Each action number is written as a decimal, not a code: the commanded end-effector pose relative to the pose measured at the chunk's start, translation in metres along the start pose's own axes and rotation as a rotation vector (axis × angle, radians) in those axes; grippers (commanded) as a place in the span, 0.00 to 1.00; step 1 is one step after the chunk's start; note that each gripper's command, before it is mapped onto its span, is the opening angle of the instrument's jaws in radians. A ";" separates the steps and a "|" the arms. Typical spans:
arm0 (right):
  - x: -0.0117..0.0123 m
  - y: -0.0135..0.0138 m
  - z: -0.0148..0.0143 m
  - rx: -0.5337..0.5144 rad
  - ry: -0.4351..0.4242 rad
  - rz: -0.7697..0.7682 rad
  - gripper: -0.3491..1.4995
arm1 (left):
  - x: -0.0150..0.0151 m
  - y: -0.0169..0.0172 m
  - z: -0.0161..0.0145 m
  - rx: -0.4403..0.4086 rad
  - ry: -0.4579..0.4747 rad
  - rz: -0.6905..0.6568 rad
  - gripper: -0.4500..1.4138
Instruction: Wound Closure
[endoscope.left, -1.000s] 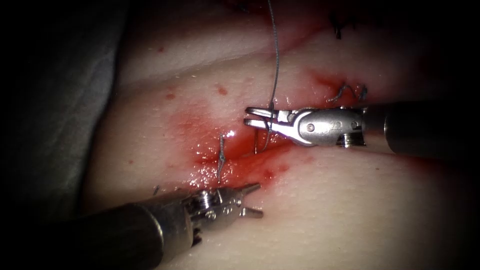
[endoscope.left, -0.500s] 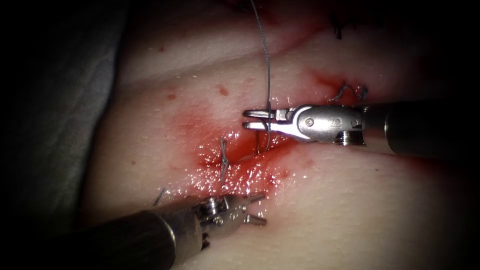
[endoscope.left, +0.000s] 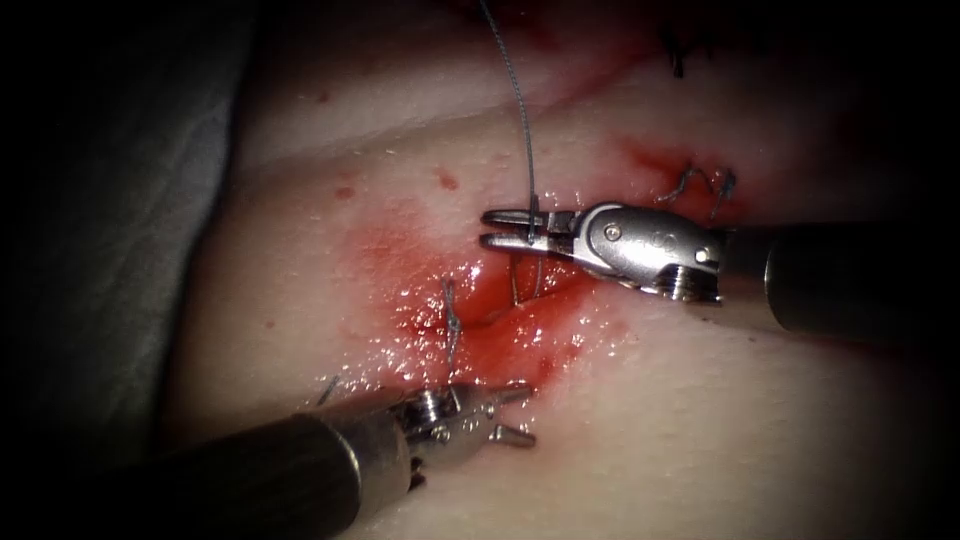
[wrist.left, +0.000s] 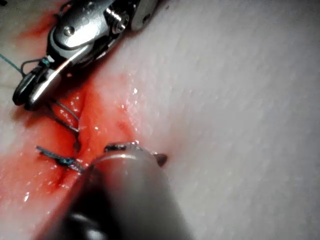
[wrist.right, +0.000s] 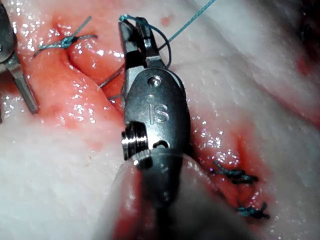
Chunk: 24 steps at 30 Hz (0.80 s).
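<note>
My two tools work over a red, wet cut in the tissue (endoscope.left: 700, 400).

My right tool (endoscope.left: 492, 228) has its jaws nearly closed on the thread (endoscope.left: 522, 130), which runs up and away. My left tool (endoscope.left: 520, 413) holds nothing, jaws parted wide, just below the cut (endoscope.left: 510, 315). A knotted stitch (endoscope.left: 452, 318) sits at the cut's left. I cannot see the needle.

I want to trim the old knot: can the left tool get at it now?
Probably yes: the left tool, jaws open and empty, sits just below the knot with nothing between. The right tool holds thread elsewhere.
</note>
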 end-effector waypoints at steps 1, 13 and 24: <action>-0.0002 -0.0001 0.0008 -0.001 -0.002 0.009 0.00 | 0.0000 0.0001 0.0009 -0.001 -0.001 0.001 0.50; 0.0006 0.0007 0.0009 -0.008 -0.040 0.321 0.00 | -0.0006 0.0000 0.0014 0.000 -0.009 0.001 0.50; 0.0003 0.0010 0.0010 0.048 -0.115 0.659 0.00 | -0.0008 0.0001 0.0013 -0.001 -0.009 0.003 0.50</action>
